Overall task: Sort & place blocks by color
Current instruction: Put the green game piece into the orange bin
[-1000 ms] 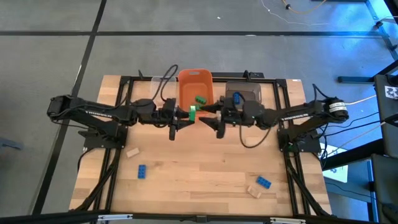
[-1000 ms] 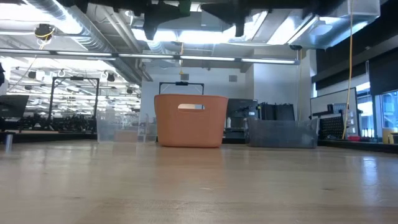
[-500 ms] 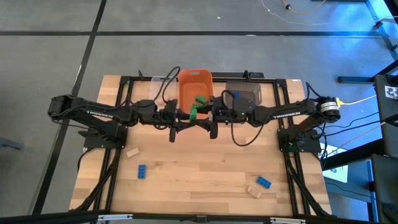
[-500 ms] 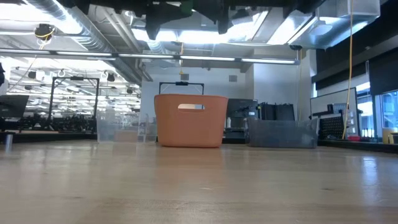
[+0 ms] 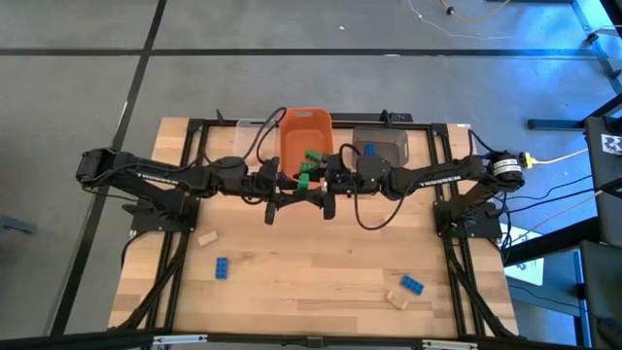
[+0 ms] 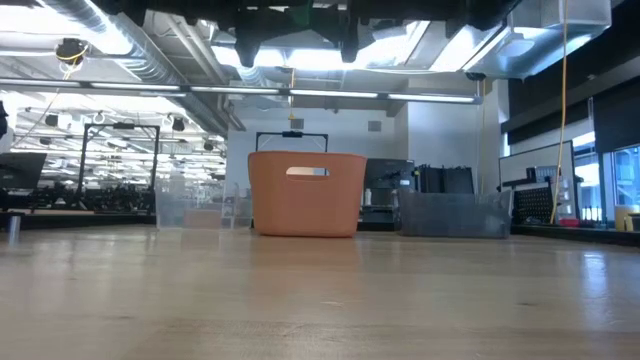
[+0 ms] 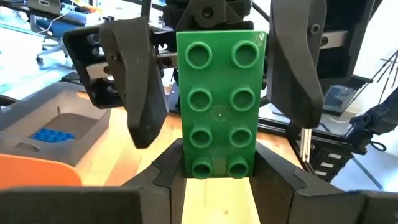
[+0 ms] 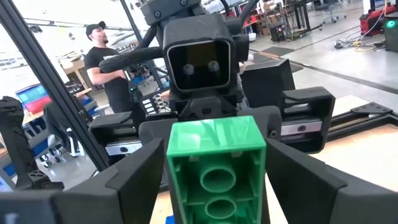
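Above the bench's far edge, before the orange bin (image 5: pixel 304 131), the left claw (image 5: pixel 289 182) pinches one end of a rigid, light green block (image 7: pixel 221 102) as the right claw (image 5: pixel 316 182) spreads around its smooth sides, apparently not yet gripping.

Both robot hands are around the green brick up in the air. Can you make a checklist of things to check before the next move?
1. Left gripper holds the green brick: ok.
2. Right gripper fingers stand on both sides of the brick: ok.
3. Right fingers already squeezing it: not yet.
4. Brick lifted off the table: ok.
5. Orange bin with another green brick is just behind the meeting point: ok.
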Controlling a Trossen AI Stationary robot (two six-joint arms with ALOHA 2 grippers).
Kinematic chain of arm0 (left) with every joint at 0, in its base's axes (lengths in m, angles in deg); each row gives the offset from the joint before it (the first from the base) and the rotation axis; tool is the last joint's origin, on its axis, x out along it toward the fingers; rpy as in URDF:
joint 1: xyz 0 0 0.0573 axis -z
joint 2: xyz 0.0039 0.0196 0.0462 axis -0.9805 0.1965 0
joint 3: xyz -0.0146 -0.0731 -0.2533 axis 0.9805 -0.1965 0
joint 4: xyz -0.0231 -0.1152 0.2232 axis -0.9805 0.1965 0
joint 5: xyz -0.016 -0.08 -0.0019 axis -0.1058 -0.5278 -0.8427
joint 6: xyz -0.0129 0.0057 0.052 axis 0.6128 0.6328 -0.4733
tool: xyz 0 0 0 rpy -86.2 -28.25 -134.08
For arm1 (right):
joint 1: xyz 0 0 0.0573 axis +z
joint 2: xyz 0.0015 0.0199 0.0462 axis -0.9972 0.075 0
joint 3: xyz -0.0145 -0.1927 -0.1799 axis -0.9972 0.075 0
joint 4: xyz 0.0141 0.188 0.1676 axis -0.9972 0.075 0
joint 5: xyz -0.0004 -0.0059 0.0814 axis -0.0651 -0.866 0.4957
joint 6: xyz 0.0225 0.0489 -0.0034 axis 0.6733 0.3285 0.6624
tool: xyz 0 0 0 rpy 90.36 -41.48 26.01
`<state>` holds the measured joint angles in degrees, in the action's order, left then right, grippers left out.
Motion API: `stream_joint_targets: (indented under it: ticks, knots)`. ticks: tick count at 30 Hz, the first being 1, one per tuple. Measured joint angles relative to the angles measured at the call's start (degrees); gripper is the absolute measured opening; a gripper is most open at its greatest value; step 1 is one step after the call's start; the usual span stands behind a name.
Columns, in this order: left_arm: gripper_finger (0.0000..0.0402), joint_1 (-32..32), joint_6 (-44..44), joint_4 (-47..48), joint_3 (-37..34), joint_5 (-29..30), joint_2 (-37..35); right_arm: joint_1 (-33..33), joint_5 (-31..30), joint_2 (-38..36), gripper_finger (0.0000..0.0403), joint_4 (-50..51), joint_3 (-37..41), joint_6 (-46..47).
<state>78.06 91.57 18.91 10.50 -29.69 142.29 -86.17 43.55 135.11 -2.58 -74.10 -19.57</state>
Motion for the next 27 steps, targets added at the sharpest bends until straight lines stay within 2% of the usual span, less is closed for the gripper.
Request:
stream_joint_targets:
  ticks: [3, 6, 13, 16, 18, 23, 27]
  knots:
    - [0.0125, -0.02, -0.11, 0.02, -0.02, 0.02, 0.00, 0.00, 0.00, 0.00, 0.0266, -0.30, 0.00, 0.04]
    - [0.0125, 0.00, -0.19, 0.02, -0.02, 0.01, 0.00, 0.00, -0.02, 0.00, 0.0243, -0.26, 0.00, 0.04]
    - [0.0125, 0.00, 0.23, 0.04, -0.02, 0.27, 0.00, 0.00, -0.06, 0.00, 0.0138, -0.17, 0.00, -1.07]
    - [0.0132, -0.80, 2.47, 0.06, 0.00, -0.47, 0.00, -0.30, 1.38, -0.41, 0.0139, 0.55, 0.00, -1.35]
    - [0.0158, -1.50, 2.82, 1.24, 0.09, -1.57, -0.24, -0.88, 2.55, -1.17, 0.0139, 2.41, 0.00, -1.52]
    - [0.0226, -3.98, 5.29, 6.95, 0.00, -3.69, -2.80, -3.51, 4.38, -6.97, 0.0139, 13.41, 0.03, -5.75]
    - [0.0241, -6.69, 5.44, 13.66, 0.00, -3.86, -8.02, -5.89, 4.12, -13.02, 0.0139, 24.77, 0.15, -10.25]
